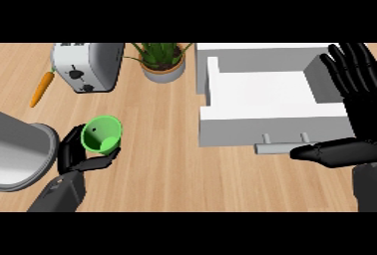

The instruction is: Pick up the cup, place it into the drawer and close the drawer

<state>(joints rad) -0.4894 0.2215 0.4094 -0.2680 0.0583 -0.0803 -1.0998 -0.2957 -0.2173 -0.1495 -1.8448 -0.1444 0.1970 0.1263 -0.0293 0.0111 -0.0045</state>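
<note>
at the far left a carrot (40, 88) lay on the counter (177, 169) beside a toaster (90, 67), and below them the rim of a steel pot (26, 149) came in from the edge. just right of the pot my left hand (74, 152) was curled round the green cup (101, 132). my fingers (71, 141) wrapped its left side and my thumb hooked under its lower edge, so the cup sat tilted in my grip with its open mouth turned up toward me. it was over the wood, well apart from the drawer (265, 94). a potted plant (163, 60) stood at the back, left of the drawer. the white drawer stood pulled open, its handle (276, 148) along the front. at the far right my right hand (362, 124) was spread, fingers straight and pointing up by the drawer's right wall, holding nothing. its thumb stretched left by the handle, and i could not tell whether it touched.
</note>
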